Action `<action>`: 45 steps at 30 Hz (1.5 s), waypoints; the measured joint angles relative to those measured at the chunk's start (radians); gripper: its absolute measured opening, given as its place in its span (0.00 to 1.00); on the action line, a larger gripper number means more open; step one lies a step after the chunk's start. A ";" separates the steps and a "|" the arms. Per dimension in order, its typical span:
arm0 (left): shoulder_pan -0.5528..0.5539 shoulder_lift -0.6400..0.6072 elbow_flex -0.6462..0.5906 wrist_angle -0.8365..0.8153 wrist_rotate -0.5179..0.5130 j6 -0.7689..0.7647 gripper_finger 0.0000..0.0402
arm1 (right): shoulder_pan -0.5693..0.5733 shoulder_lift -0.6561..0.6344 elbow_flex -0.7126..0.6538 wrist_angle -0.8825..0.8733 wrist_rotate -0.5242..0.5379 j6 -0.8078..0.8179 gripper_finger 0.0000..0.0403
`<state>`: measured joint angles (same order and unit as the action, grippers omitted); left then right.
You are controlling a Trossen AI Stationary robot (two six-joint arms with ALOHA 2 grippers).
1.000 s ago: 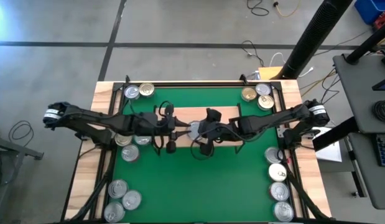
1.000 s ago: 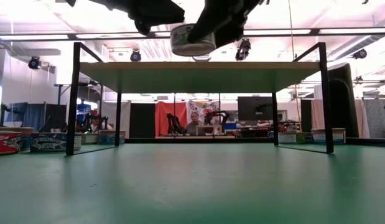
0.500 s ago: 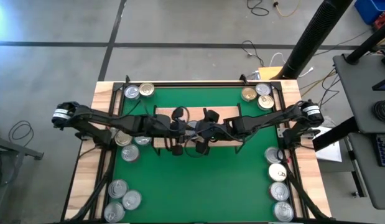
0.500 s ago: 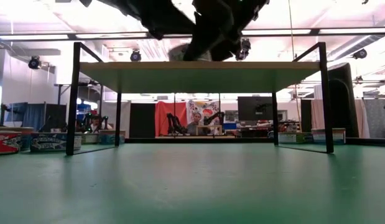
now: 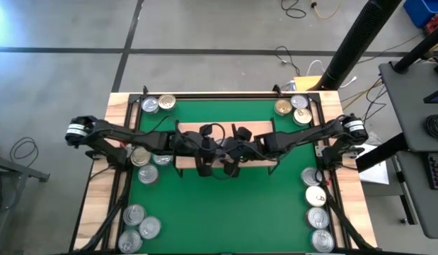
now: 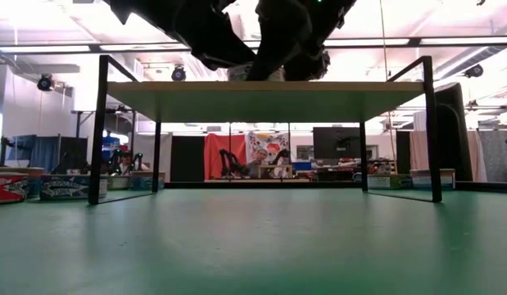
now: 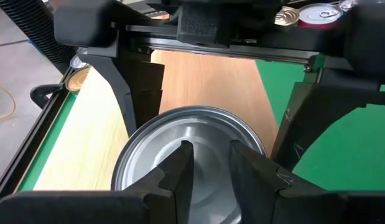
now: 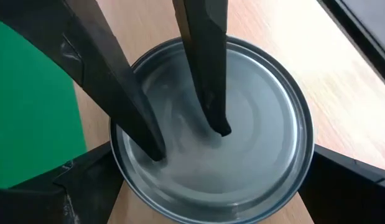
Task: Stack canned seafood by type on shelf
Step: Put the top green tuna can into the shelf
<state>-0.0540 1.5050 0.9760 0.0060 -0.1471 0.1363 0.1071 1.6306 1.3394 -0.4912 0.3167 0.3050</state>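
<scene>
A silver tin [image 8: 260, 124] with a ringed lid sits at the middle of the light-wood shelf [image 5: 257, 129], mostly hidden by both grippers in the high view. My right gripper [image 8: 214, 186] is shut on it. My left gripper [image 7: 209, 155] reaches over the lid from the table's left. Its fingers [image 8: 204, 74] stand a narrow gap apart with nothing between them. In the low view only slivers of the tin [image 6: 237, 74] show at the shelf's top [image 6: 261, 90]. My right gripper pinches the tin's round side wall [image 8: 117, 186] between its two widely spread fingers, slanting down from the table's right. The tin is upright, lid up, and the low view shows no gap between its bottom and the shelf board. My left gripper's fingertips [image 8: 220, 127] are at the lid's middle, slanting down from the left. I cannot tell whether they touch the lid.
Tins lie on the green mat in groups: far left [image 5: 157, 104], far right [image 5: 293, 108], beside my left arm [image 5: 144, 166], near left [image 5: 137, 230] and near right [image 5: 316, 212]. The shelf's black legs [image 6: 97, 131] stand around the mat's middle.
My right gripper has sunk with the tin, which hung above the shelf and is now down at the board's top. My left gripper has moved toward the table's right and down, over the tin's lid, tipping further downward.
</scene>
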 joint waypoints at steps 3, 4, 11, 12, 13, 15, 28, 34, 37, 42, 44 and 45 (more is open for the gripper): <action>0.000 0.005 0.001 -0.003 0.001 -0.001 0.23 | 0.000 0.000 0.018 -0.045 -0.006 0.001 0.99; 0.000 0.005 0.001 -0.003 0.001 -0.001 0.23 | 0.000 0.000 0.024 -0.066 -0.010 0.001 0.99; 0.000 0.006 -0.002 -0.008 0.002 -0.005 0.23 | 0.002 -0.001 0.093 -0.243 -0.014 -0.010 0.99; 0.000 0.006 -0.003 -0.008 0.002 -0.006 0.23 | 0.002 -0.001 0.106 -0.271 -0.013 -0.014 0.99; 0.000 0.006 -0.003 -0.007 0.002 -0.007 0.23 | 0.002 -0.001 0.122 -0.293 -0.013 -0.016 0.99; -0.001 0.006 -0.003 -0.001 0.002 -0.006 0.23 | 0.004 -0.001 0.158 -0.327 -0.012 -0.024 0.99; -0.008 -0.252 -0.011 -0.061 0.084 -0.003 0.23 | 0.004 0.006 0.306 -0.306 0.083 -0.030 0.99; -0.047 -0.447 -0.038 -0.097 0.082 -0.012 0.23 | 0.003 0.026 0.270 -0.195 0.088 -0.035 0.88; -0.092 -0.504 -0.076 -0.090 0.081 -0.020 0.23 | 0.003 0.044 0.269 -0.162 0.078 -0.018 0.77; -0.174 -0.544 -0.158 0.000 0.081 -0.027 0.23 | 0.001 0.085 0.269 -0.156 0.068 -0.001 0.53; -0.194 -0.548 -0.188 0.029 0.081 -0.029 0.23 | -0.003 0.105 0.268 -0.161 0.067 0.016 0.44; -0.202 -0.550 -0.200 0.031 0.081 -0.029 0.23 | -0.005 0.112 0.268 -0.158 0.067 0.021 0.40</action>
<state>-0.2558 0.9551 0.7759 0.0370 -0.0662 0.1069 0.1017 1.7430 1.6077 -0.6491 0.3842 0.3260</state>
